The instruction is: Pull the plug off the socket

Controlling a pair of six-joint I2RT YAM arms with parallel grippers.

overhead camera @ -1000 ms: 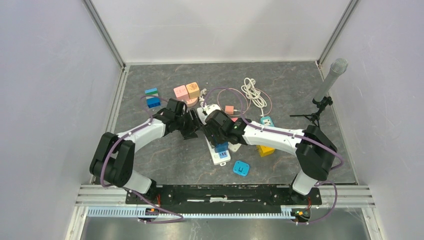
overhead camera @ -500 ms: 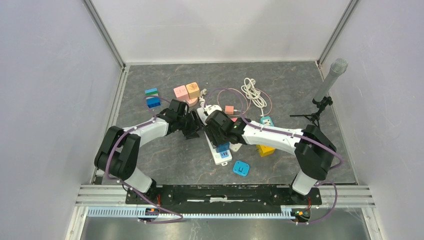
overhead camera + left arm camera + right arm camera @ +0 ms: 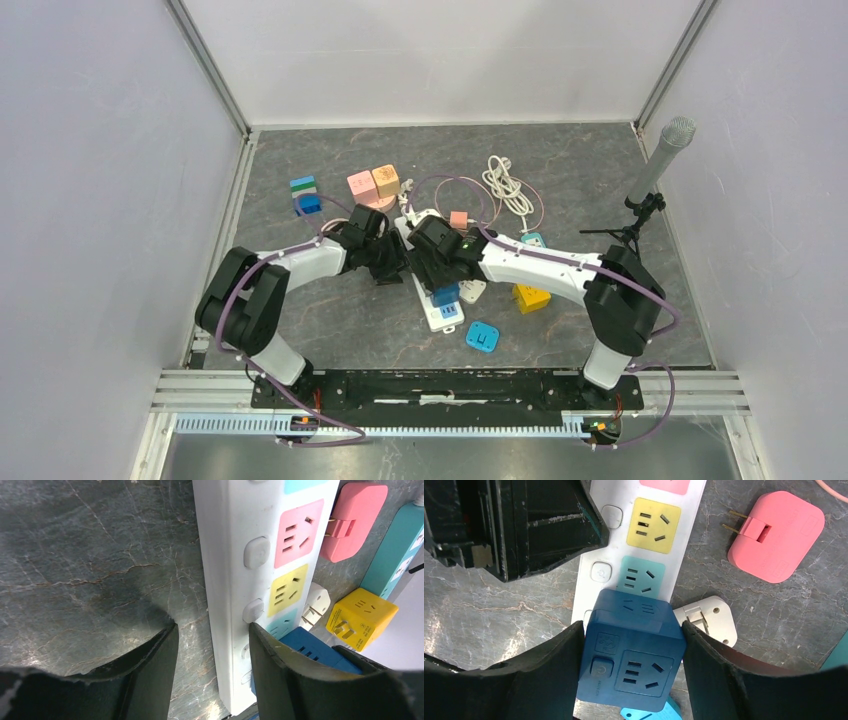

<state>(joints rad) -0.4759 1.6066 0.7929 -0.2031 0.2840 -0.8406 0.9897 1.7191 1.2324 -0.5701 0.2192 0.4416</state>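
While the right gripper (image 3: 632, 650) clamps the blue plug (image 3: 629, 625) atop the power strip (image 3: 222, 540), the left gripper (image 3: 211, 645) gapes. Its jaws straddle the strip's edge — mid-bench.

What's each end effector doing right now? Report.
Left end effector: open, straddling the white plastic power strip edge.
Right end effector: shut on the blue cube-shaped plastic plug.

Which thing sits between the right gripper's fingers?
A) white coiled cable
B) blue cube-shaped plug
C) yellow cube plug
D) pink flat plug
B: the right wrist view shows the blue cube-shaped plug filling the gap between the fingers of the right gripper.
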